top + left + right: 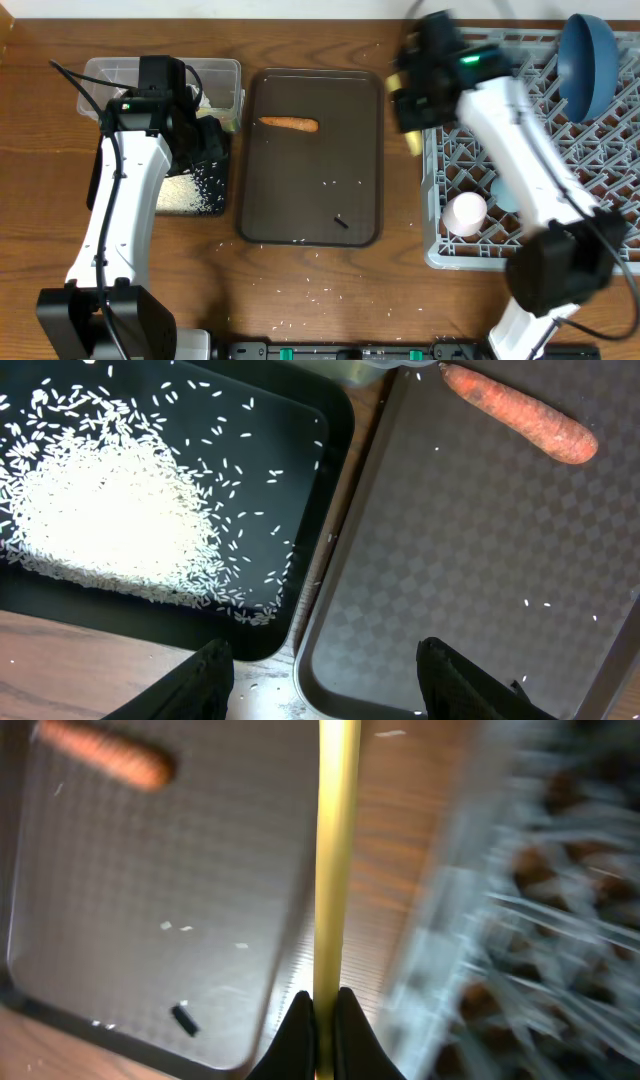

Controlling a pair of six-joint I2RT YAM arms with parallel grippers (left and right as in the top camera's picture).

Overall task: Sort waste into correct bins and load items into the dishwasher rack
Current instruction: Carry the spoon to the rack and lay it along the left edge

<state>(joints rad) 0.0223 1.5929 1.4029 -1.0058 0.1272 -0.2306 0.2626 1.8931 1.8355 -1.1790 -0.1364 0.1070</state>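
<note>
Right of the brown serving tray (300, 190), the dishwasher rack (445, 250) carries the pale pink cup (465, 213) at its near end. Over the tray's left rim, the left gripper (330, 685) hangs with fingers apart and empty. Beside it, rice (100, 520) is heaped in the black tray (320, 430). Above the tray's right rim, the right gripper (322, 1020) is clamped on the yellow spoon (338, 850), probably for transfer into the rack. At the tray's far end lies the carrot piece (289, 124), unsorted and within the left gripper's likely reach.
</note>
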